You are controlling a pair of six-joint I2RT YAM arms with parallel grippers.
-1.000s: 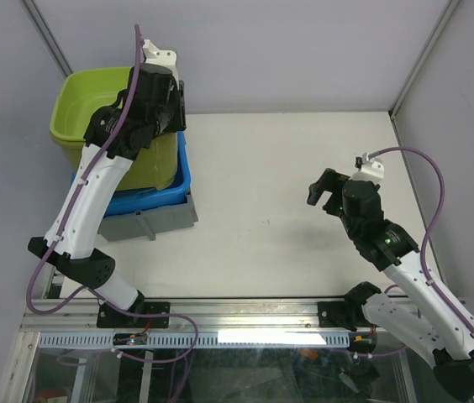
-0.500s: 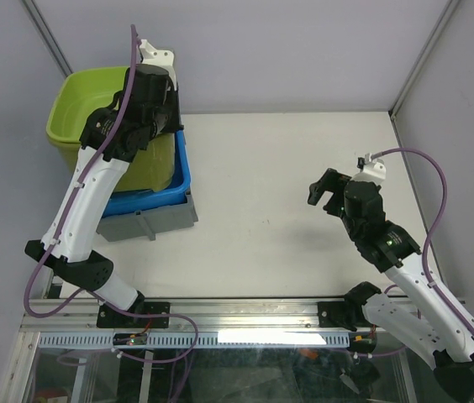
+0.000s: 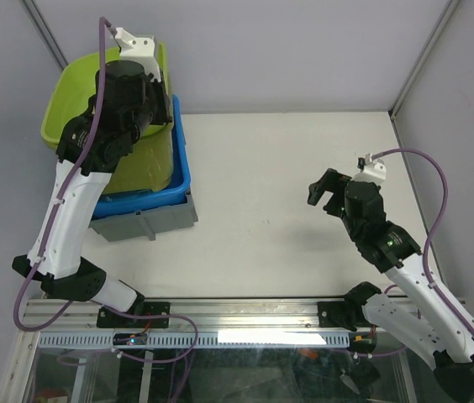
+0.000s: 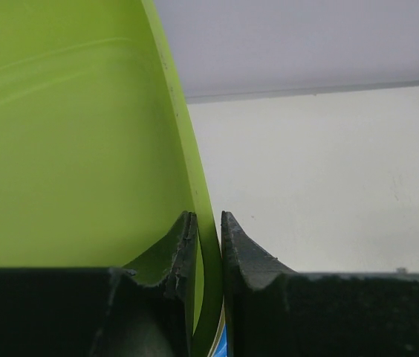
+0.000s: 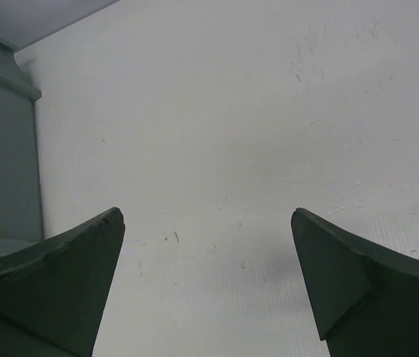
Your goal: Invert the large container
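Note:
The large lime-green container [image 3: 76, 94] is tilted steeply, with its right rim raised, and its lower part rests inside a blue bin [image 3: 146, 198]. My left gripper [image 3: 161, 99] is shut on the green container's right rim. In the left wrist view the thin green wall [image 4: 83, 149] passes between the fingertips of the left gripper [image 4: 208, 232]. My right gripper [image 3: 323, 191] is open and empty above the bare table at the right. Its jaws stand wide apart in the right wrist view [image 5: 208, 217].
The blue bin sits in a grey bin [image 3: 155, 223] at the table's left edge. The grey bin's side also shows at the left of the right wrist view [image 5: 1, 149]. A sliver of blue [image 4: 221, 343] shows below the green rim. Grey walls enclose the table.
My left gripper has risen and moved left with the green container's rim, tipping the container more steeply. The right arm has not moved.

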